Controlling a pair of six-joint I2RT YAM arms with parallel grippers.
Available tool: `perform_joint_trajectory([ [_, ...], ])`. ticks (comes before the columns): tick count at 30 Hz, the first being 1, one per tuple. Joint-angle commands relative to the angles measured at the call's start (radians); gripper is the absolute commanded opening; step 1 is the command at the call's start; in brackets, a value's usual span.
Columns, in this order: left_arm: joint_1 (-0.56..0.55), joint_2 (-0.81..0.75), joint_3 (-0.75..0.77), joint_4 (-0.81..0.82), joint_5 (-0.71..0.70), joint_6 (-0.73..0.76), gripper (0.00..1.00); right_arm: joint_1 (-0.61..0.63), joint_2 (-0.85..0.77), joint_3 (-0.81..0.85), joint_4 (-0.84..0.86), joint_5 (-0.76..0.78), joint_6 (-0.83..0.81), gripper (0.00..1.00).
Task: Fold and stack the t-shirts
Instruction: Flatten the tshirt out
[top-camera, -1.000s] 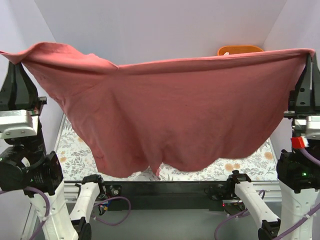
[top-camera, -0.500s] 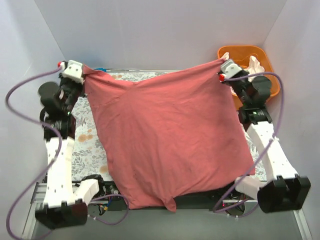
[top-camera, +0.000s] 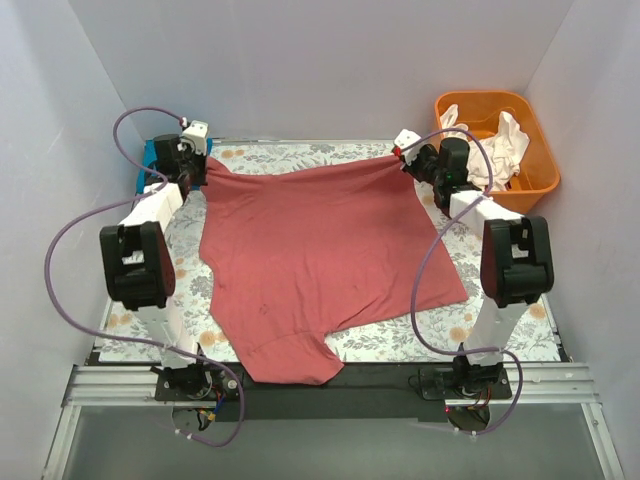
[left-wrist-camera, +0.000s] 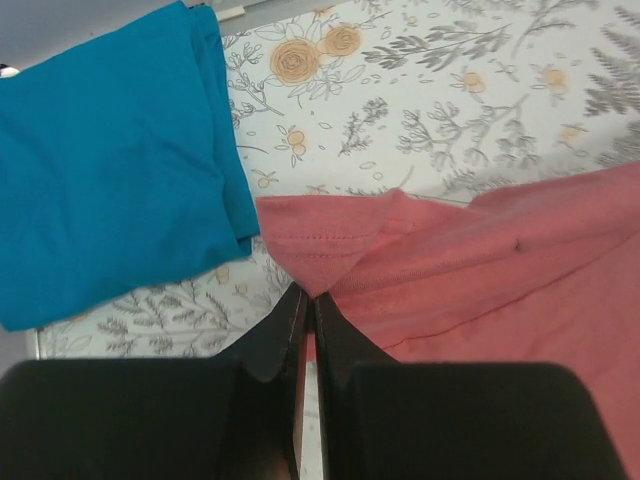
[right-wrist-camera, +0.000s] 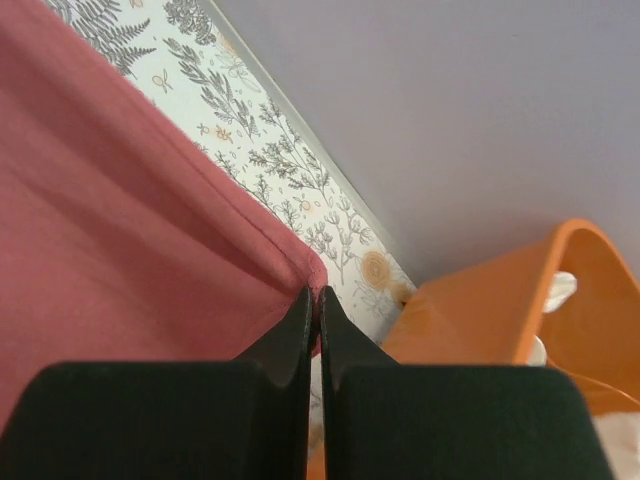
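Your left gripper (left-wrist-camera: 308, 300) and right gripper (right-wrist-camera: 314, 297) are clamped shut on the far corners of the red t-shirt (top-camera: 320, 250) spread across the table (top-camera: 375, 340), so uneven tugging could bunch it or drag its overhanging near hem.

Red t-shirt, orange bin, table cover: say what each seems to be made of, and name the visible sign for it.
The red t-shirt looks like soft, matte knit cotton: it drapes, wrinkles and shows stitched hems. The orange bin seems to be moulded plastic: smooth, rigid walls and a rounded rim. The table cover, floral-printed and flat, may be cloth or vinyl; the look leaves it open.
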Motion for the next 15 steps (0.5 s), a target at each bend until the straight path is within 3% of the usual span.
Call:
perform_joint_trajectory([
  [1,-0.040,0.093,0.142,0.052,-0.051,0.011,0.00,-0.002,0.084,0.137,0.090,0.009,-0.030,0.01],
  [7,-0.086,0.243,0.251,0.023,-0.142,0.019,0.00,0.005,0.222,0.223,0.090,0.004,-0.067,0.01],
  [15,-0.086,0.124,0.150,-0.014,-0.152,0.014,0.00,0.004,0.250,0.222,0.086,0.003,-0.093,0.01],
])
